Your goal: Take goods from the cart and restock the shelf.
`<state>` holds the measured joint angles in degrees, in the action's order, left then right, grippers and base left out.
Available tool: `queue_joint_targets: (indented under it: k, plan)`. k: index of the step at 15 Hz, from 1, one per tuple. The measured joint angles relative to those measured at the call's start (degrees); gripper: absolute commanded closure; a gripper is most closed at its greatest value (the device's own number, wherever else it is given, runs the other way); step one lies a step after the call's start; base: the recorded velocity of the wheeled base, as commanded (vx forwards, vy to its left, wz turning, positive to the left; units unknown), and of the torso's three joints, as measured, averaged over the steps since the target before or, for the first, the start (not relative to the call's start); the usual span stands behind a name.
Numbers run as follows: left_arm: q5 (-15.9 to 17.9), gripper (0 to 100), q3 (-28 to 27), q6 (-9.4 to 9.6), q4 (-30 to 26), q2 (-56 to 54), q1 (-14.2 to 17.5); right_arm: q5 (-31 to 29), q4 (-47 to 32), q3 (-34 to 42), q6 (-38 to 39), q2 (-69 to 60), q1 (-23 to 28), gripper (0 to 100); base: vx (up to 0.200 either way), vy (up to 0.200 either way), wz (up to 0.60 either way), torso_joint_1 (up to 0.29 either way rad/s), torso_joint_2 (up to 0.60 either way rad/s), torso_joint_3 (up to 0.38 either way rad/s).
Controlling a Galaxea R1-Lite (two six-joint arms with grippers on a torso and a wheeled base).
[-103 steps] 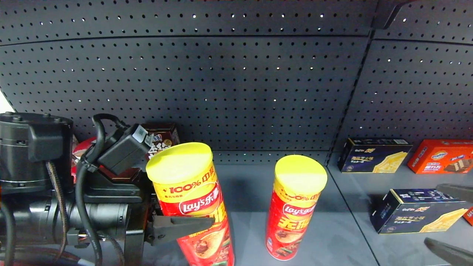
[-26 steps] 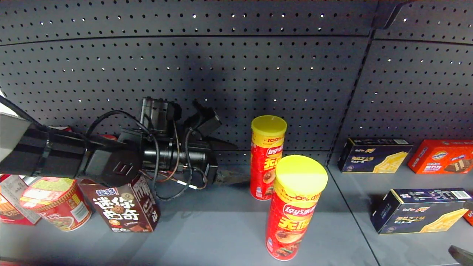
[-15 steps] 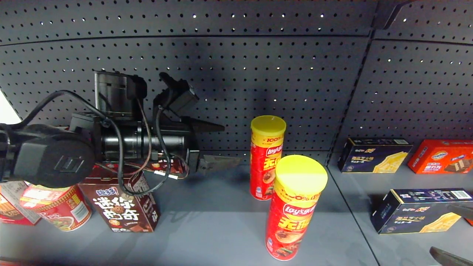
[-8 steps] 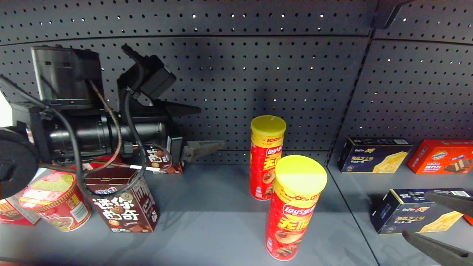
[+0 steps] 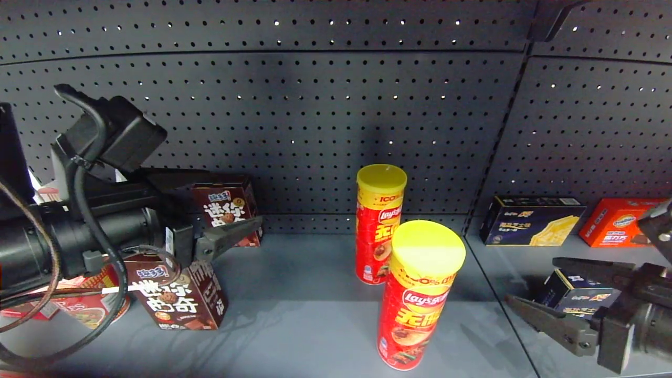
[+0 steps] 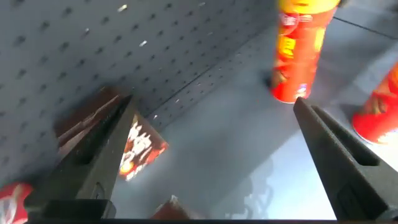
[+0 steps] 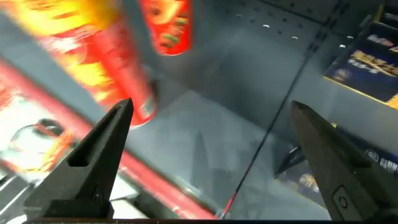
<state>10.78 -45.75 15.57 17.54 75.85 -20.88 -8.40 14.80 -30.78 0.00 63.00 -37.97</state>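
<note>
Both your grippers were spread wide and empty: the left gripper [image 6: 211, 106] hung over the shelf's [image 5: 315, 325] left end by the brown cookie boxes [image 5: 178, 302], the right gripper [image 5: 533, 281] low at its front right. Between them, upright, the front chip can [image 5: 420, 294] stood nearer your right gripper, the rear chip can [image 5: 381, 226] against the back panel [image 5: 315, 131].

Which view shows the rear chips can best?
Head view: the rear chips can stands upright, lid to base visible, slightly overlapped by the front can. Left wrist view cuts its top off; right wrist view catches its lower end.
</note>
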Motion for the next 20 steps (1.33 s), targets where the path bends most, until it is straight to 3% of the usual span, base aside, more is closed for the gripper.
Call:
queue_joint_targets:
  k: [1,5,9,13,15,20]
  plan:
    - [-2.0,0,0.0,-0.68,0.1,-0.2,0.0,0.0,0.6,0.2,0.0,1.4,0.6,0,0.0,0.0,0.0,0.0,0.0,0.0]
    - [-10.2,0,1.9,0.0,0.1,-0.2,0.2,0.3,0.8,3.2,-0.4,4.2,1.4,0,0.0,0.0,0.0,0.0,0.0,0.0]
    - [-10.4,0,3.8,3.58,0.7,0.0,-0.1,-0.1,0.8,3.2,-0.6,5.6,-1.7,0,0.0,0.0,0.0,0.0,0.0,0.0]
    - [-10.6,0,3.9,3.36,1.6,0.6,-1.0,-2.7,0.8,4.0,-0.2,7.3,-3.9,0,0.0,0.0,0.0,0.0,0.0,0.0]
    - [-10.1,0,4.6,3.29,5.4,0.9,-1.4,-2.8,3.4,4.4,-0.1,8.7,-4.1,0,0.0,0.0,0.0,0.0,0.0,0.0]
    - [-9.6,0,5.9,3.15,6.4,1.9,-3.0,-2.9,8.0,4.0,-0.6,14.2,-4.1,0,0.0,0.0,0.0,0.0,0.0,0.0]
